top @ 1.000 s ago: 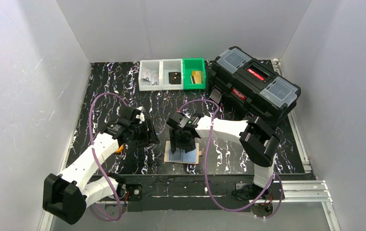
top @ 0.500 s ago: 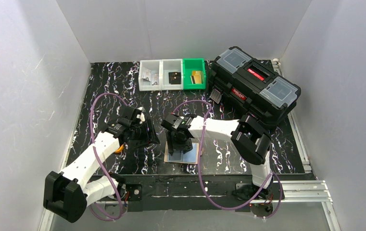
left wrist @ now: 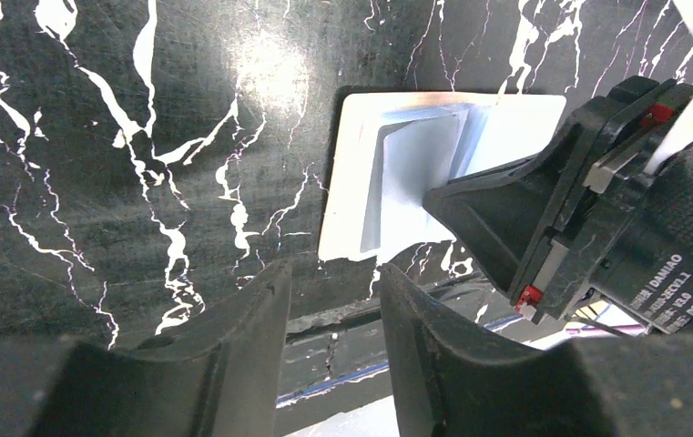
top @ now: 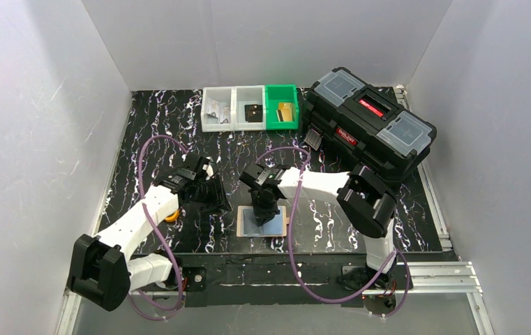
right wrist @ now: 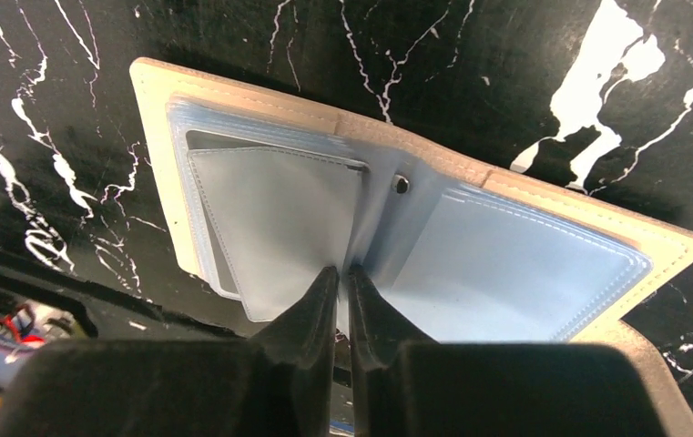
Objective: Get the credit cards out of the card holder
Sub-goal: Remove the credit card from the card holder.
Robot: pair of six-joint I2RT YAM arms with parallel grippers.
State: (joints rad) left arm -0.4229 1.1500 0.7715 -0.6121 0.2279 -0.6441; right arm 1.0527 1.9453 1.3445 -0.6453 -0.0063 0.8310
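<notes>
Left hand (left wrist: 333, 314) is hanging low over the desk (top: 151, 139), left of the card holder (right wrist: 524, 264). Its fingers are parted and gripping nothing.

Card holder is lying opened flat near the desk's front edge, tan rim out and pale blue sleeves facing up. Its long axis is running left-right along that edge, with the fold running front to back. A small snap stud is showing at the fold. Cannot tell the cards from the sleeves.

Right hand (right wrist: 341, 275) is pointing down over the fold, clenched nearly shut, and seems to be pinching a thin clear sleeve leaf of the card holder.

Three small bins (top: 250, 108) are sitting at the back, with the black toolbox (top: 370, 122) at the back right.

Versus a second ago, the right hand's fingers are much closer together, and it is sitting slightly more to the left. The left arm's elbow is sitting a little further in. The card holder is lying about where it was.
</notes>
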